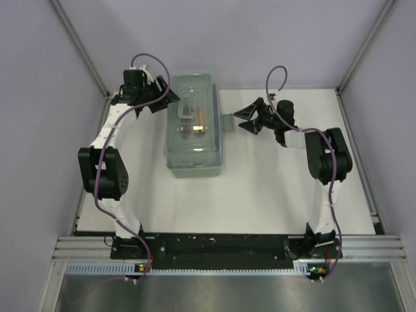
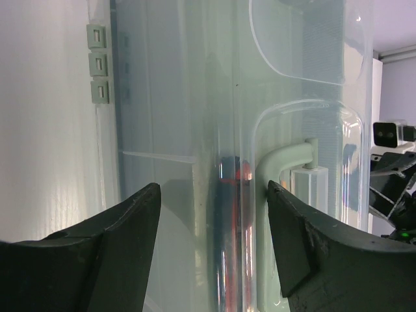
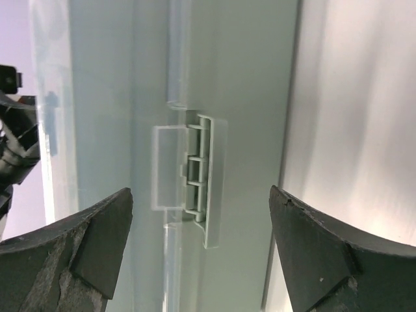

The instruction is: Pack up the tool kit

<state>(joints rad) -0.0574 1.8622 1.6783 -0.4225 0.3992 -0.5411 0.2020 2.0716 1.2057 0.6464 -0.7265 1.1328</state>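
A pale green tool kit box [image 1: 194, 162] with a clear lid lies lengthwise at the table's middle left. The lid is down. Red and orange tools [image 1: 195, 120] show through it, also in the left wrist view [image 2: 235, 214]. A grey latch [image 1: 227, 122] sticks out from the box's right side; in the right wrist view the latch [image 3: 205, 188] stands flipped out. My left gripper [image 1: 170, 99] is open at the box's far left corner, above the lid and its handle [image 2: 286, 159]. My right gripper [image 1: 246, 121] is open just right of the latch.
Three grey hinge tabs [image 2: 99, 64] sit on the box's left edge. The white table [image 1: 279, 195] is walled by lilac panels with metal corner posts. A black rail [image 1: 214, 246] carries both arm bases at the near edge.
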